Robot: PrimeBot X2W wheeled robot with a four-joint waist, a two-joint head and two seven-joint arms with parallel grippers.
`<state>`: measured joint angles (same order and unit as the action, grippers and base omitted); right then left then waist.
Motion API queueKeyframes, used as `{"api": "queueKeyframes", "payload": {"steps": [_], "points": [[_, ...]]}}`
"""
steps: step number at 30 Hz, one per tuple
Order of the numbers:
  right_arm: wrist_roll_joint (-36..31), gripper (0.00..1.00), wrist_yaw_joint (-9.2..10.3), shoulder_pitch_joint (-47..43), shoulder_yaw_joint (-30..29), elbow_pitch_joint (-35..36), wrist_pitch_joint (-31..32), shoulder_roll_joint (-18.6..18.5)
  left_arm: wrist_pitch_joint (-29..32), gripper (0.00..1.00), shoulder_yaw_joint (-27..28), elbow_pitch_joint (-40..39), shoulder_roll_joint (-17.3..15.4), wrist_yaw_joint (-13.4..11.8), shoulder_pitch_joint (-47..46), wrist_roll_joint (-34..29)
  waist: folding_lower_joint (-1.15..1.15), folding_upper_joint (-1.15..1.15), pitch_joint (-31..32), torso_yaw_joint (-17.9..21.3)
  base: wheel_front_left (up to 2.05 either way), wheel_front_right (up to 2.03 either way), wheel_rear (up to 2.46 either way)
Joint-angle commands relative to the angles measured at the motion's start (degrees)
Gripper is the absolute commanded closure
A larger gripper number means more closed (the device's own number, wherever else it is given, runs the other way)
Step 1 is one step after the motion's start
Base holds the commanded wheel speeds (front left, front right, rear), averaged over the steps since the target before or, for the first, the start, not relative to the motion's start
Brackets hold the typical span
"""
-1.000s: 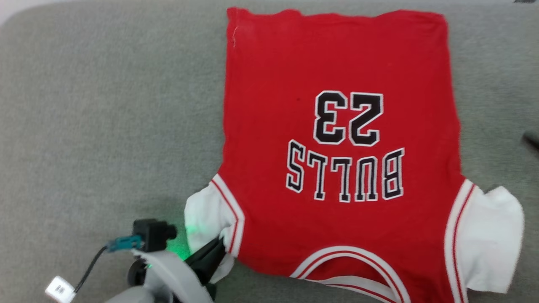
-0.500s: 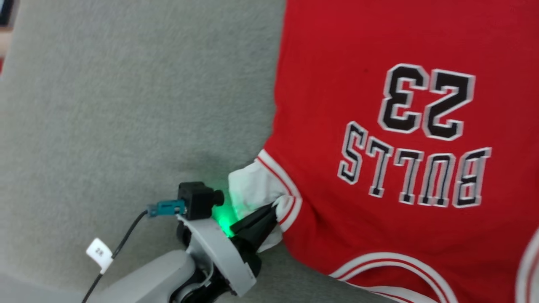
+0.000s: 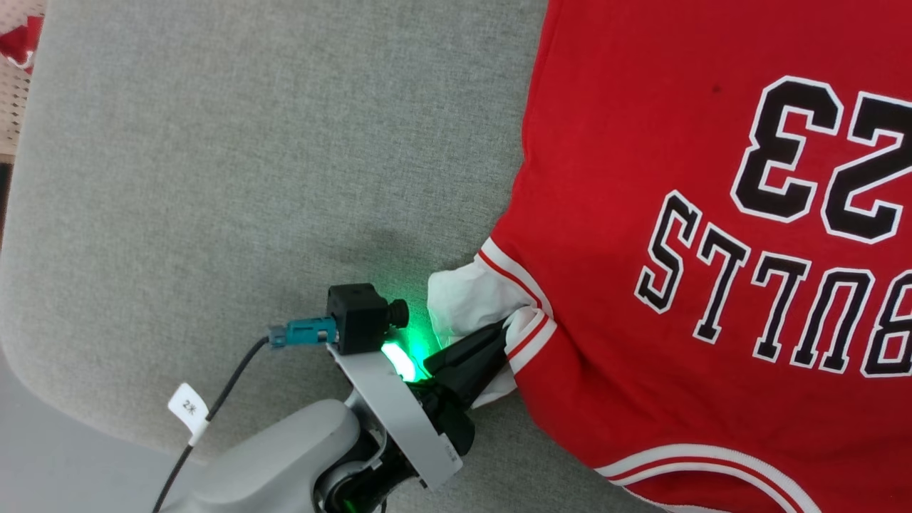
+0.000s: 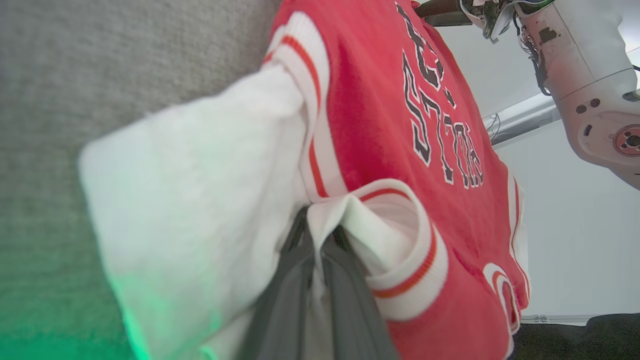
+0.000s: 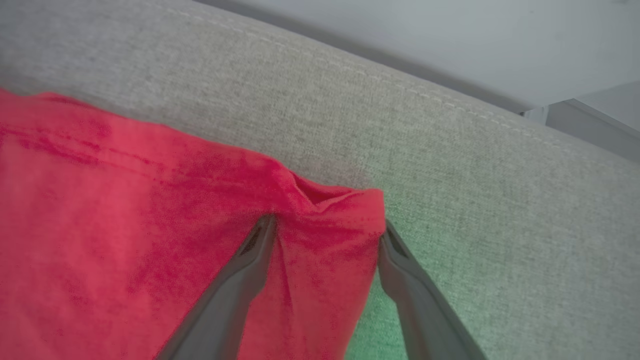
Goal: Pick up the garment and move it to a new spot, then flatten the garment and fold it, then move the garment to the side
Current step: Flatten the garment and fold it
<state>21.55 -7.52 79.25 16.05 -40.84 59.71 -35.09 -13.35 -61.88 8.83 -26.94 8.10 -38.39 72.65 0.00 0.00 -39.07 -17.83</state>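
The garment [image 3: 641,178], a red jersey-style T-shirt, lies spread flat on the right part of a grey woven cushion [image 3: 214,178]. Its chest faces up, and its black block lettering [image 3: 769,299] edged in white reads "BULLS", with "23" beyond it. From the robot's side both read upside down. The neck trim [image 3: 712,467] lies toward the near edge and the body runs away toward the far side, so the long axis runs near to far. The white left sleeve [image 3: 467,299] is bunched. The left gripper [image 3: 502,338] is clamped tight on the sleeve's red-and-white striped trim, cloth pinched between its dark fingers. The right gripper [image 5: 327,222] has its jaws wide apart, astride a rumpled red corner of the hem and not closed on it. Whether the tips press the cloth I cannot tell. On the left wrist sit a small black camera [image 3: 360,328], a teal connector [image 3: 310,333] and a black cable [image 3: 228,377]. The cable carries a white tag [image 3: 189,410] whose small print begins with "2"; the rest is too small to read. A green light [image 3: 399,356] glows on the wrist and tints the sleeve. A stitched seam [image 5: 400,85] runs along the cushion's edge, with a pale wall [image 5: 450,35] behind. Grey floor [image 3: 43,456] shows at the near left. A pale perforated board [image 3: 14,92] stands at the far left.
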Motion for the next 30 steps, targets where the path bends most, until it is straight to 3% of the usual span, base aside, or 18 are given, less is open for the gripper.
{"api": "queueKeyframes", "payload": {"steps": [1, 2, 9, 14, 21, 25, 30], "points": [[-0.1, 0.80, 0.07, -1.8, 1.7, -2.1, 0.9, 1.5, 1.7, 1.00, -1.3, 8.7, 1.5, -1.7, 0.8, 1.5, 0.00, 0.00, -0.9, -0.2, 0.00, 0.00, 0.00], [0.3, 1.00, 0.05, -1.7, 2.0, -2.6, 0.8, 1.9, 1.7, 1.00, -1.3, 9.0, 1.4, -1.8, 0.7, 1.6, 0.00, 0.00, -0.9, 0.0, 0.00, 0.00, 0.00], [2.9, 1.00, 0.08, -2.2, 2.9, -4.3, -5.1, 0.9, 0.7, 1.00, -0.4, 10.1, 0.2, -1.6, 1.1, 1.9, 0.00, 0.00, 2.5, 1.3, 0.00, 0.00, 0.00], [10.1, 1.00, 0.07, -6.6, 5.3, -1.5, -8.7, -0.4, -0.5, 1.00, 1.0, 9.6, -3.1, -1.5, 4.5, 2.5, 0.00, 0.00, 8.2, 3.0, 0.00, 0.00, 0.00], [24.7, 1.00, 0.08, -21.4, 10.8, 13.9, -9.9, -9.2, -1.2, 1.00, 2.7, 6.7, -6.8, -2.1, 9.8, 3.0, 0.00, 0.00, 15.5, 7.1, 0.00, 0.00, 0.00], [31.7, 1.00, 0.08, -32.8, 10.8, 23.1, -10.4, -15.3, -1.5, 1.00, 4.2, 4.3, -7.7, -3.1, 11.1, 3.1, 0.00, 0.00, 17.7, 9.3, 0.00, 0.00, 0.00], [38.6, 1.00, 0.08, -49.1, 9.0, 33.6, -11.8, -20.2, -1.6, 1.00, 5.8, 3.4, -8.4, -3.9, 12.0, 3.0, 0.00, 0.00, 19.6, 11.1, 0.00, 0.00, 0.00]]}}
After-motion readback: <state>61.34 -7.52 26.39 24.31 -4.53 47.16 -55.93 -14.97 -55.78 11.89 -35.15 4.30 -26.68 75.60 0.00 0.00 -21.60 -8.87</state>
